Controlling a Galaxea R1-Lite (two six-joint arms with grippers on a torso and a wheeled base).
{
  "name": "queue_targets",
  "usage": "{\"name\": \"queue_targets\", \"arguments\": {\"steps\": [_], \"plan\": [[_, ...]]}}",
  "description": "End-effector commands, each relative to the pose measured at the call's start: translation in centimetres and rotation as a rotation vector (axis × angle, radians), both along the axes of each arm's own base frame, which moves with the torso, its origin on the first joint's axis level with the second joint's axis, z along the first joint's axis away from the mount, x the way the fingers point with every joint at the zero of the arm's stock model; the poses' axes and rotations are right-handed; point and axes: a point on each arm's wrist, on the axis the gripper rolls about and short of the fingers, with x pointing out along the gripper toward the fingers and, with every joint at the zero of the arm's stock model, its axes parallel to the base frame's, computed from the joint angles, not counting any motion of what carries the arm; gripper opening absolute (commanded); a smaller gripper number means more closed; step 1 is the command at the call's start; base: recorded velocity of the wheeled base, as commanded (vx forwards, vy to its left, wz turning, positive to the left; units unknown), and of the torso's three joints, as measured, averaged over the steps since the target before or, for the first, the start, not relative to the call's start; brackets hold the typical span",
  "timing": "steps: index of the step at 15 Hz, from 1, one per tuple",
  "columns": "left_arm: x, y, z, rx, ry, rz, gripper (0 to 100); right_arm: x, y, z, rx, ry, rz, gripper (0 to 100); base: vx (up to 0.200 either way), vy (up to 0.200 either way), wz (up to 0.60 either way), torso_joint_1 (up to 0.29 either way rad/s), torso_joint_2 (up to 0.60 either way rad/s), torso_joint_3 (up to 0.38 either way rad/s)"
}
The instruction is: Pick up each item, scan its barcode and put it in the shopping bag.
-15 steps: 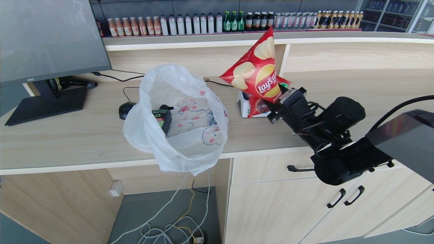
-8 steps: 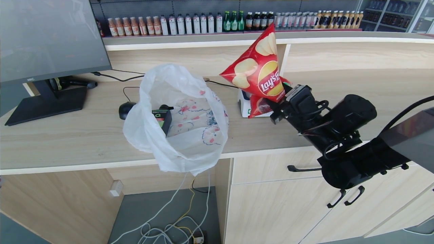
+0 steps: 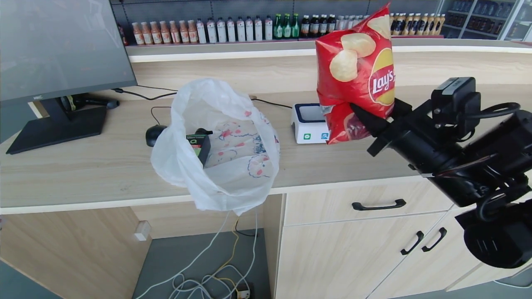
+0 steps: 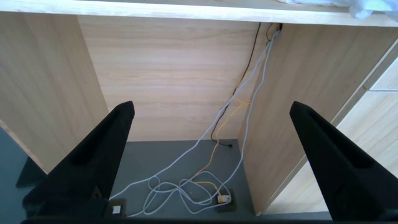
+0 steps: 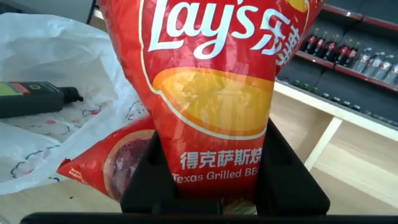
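Note:
My right gripper [image 3: 376, 120] is shut on the lower part of a red chip bag [image 3: 358, 70], held upright above the counter just right of the white barcode scanner [image 3: 308, 123]. In the right wrist view the chip bag [image 5: 214, 93] sits clamped between the black fingers [image 5: 287, 167]. The white plastic shopping bag [image 3: 216, 141] stands open at the counter's front edge, left of the scanner, with a dark bottle [image 3: 198, 146] inside; the bottle [image 5: 34, 98] also lies in the shopping bag [image 5: 56, 68] in the right wrist view. My left gripper [image 4: 211, 162] hangs open below the counter, nothing between its fingers.
A monitor [image 3: 54, 54] on its stand occupies the counter's left end, with a black mouse [image 3: 154, 133] beside the bag. Drink bottles [image 3: 266, 27] line the shelf behind. Cabinet drawers [image 3: 378, 205] are under the counter; loose cables [image 4: 205, 180] lie on the floor.
My right arm has lifted and swung right with the chip bag, turning it upright and uncovering the scanner. The shopping bag has not moved.

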Motion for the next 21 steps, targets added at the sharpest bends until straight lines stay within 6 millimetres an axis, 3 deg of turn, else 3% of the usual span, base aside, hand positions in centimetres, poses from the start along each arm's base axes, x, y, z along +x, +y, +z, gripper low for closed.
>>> {"name": "queue_targets", "arguments": {"steps": [1, 3, 8, 10, 14, 18, 21], "plan": [[0.0, 0.0, 0.0, 0.000, 0.000, -0.001, 100, -2.1, -0.7, 1.1, 0.045, -0.001, 0.025, 0, 0.000, 0.000, 0.00, 0.000, 0.00, 0.000], [0.0, 0.0, 0.0, 0.000, 0.000, -0.001, 100, -3.2, 0.2, 0.9, 0.048, 0.015, 0.072, 0, 0.000, 0.000, 0.00, 0.000, 0.00, 0.000], [0.0, 0.0, 0.0, 0.002, 0.000, 0.001, 100, -3.4, 0.1, 0.8, 0.060, 0.031, 0.079, 0, 0.000, 0.000, 0.00, 0.000, 0.00, 0.000], [0.0, 0.0, 0.0, 0.002, 0.000, -0.001, 100, -4.3, 0.1, 1.7, 0.101, 0.020, 0.090, 0, 0.000, 0.000, 0.00, 0.000, 0.00, 0.000], [0.0, 0.0, 0.0, 0.000, 0.000, 0.001, 100, -6.7, 2.4, 1.8, 0.454, 0.204, 0.002, 0, 0.000, 0.000, 0.00, 0.000, 0.00, 0.000], [0.0, 0.0, 0.0, -0.003, 0.000, 0.001, 100, -7.4, 2.0, 2.5, 0.444, 0.164, -0.011, 0, 0.000, 0.000, 0.00, 0.000, 0.00, 0.000], [0.0, 0.0, 0.0, -0.003, 0.000, 0.001, 100, -7.3, 2.0, 2.7, 0.445, 0.158, -0.011, 0, 0.000, 0.200, 0.00, -0.001, 0.00, 0.002]]}}
